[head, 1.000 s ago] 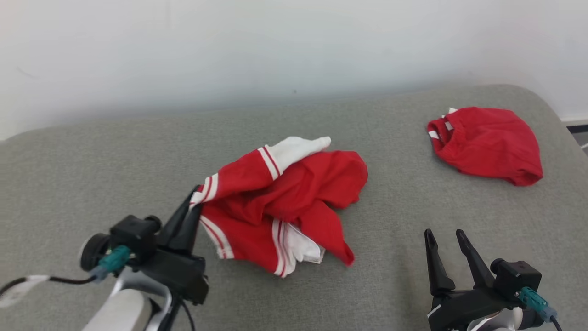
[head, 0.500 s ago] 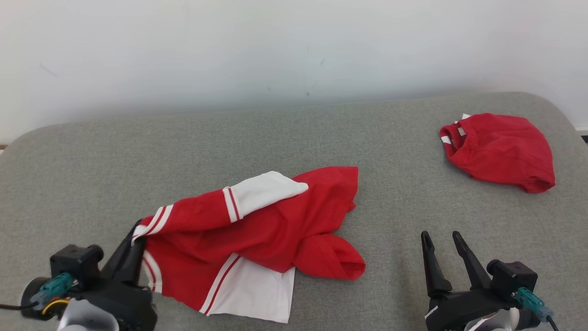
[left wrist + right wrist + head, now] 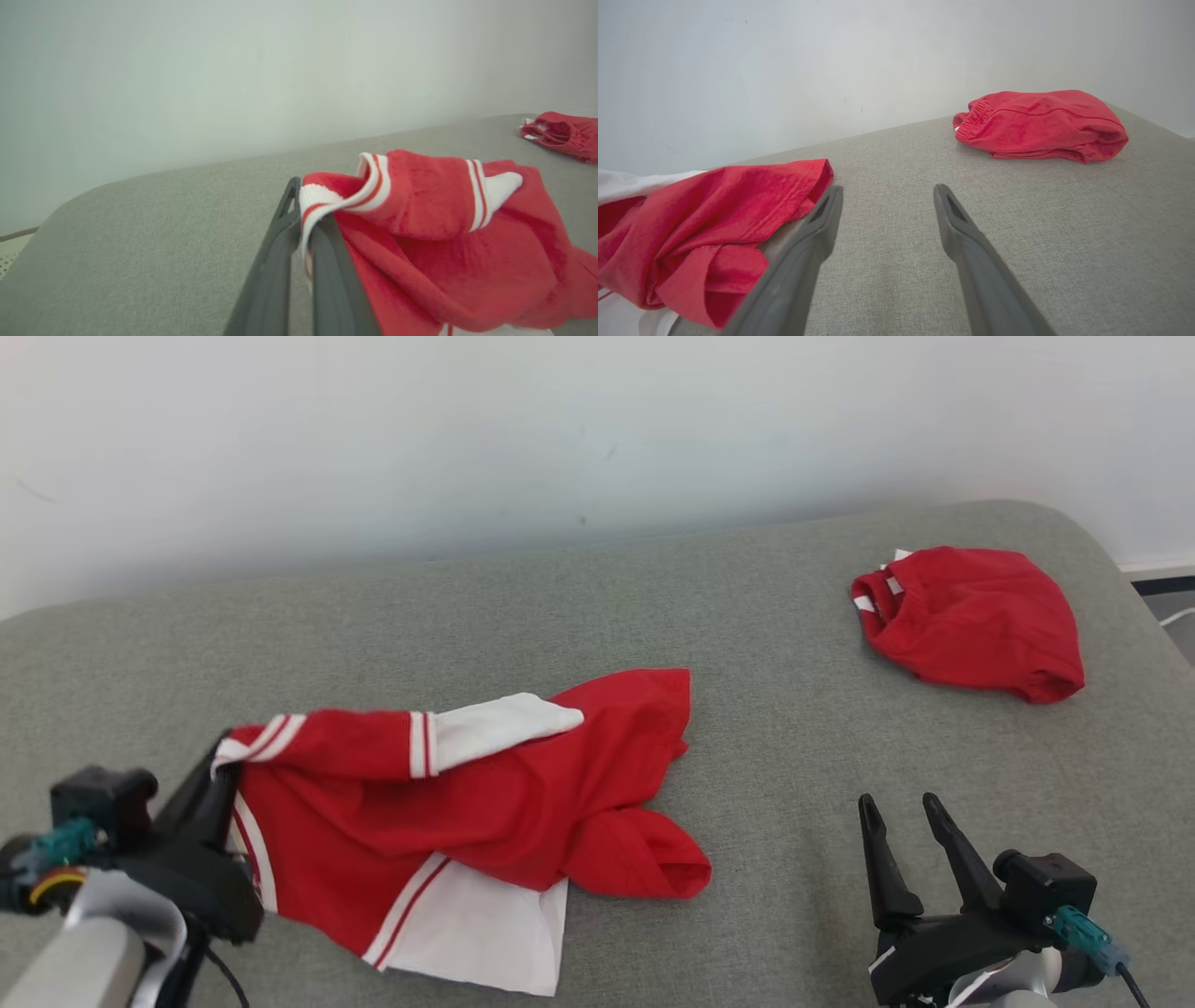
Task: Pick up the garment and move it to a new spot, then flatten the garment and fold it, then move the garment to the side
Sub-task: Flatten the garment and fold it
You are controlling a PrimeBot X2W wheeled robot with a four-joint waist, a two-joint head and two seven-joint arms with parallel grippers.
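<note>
Left gripper (image 3: 222, 756): you have it pinched tight on a striped cuff.
Garment (image 3: 485, 803): red and white, lying on the grey cushion (image 3: 766, 756), stretching rightward from that grip.
Right gripper (image 3: 900, 803): fingers wide apart, empty, near the garment's right hem, not touching.

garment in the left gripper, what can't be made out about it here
Head view: garment bunched over itself, so its full shape is hidden.
Left wrist view: striped cuff covers one fingertip of the left gripper; bottom edge cuts off the fabric.
Right wrist view: left edge cuts it off.
</note>
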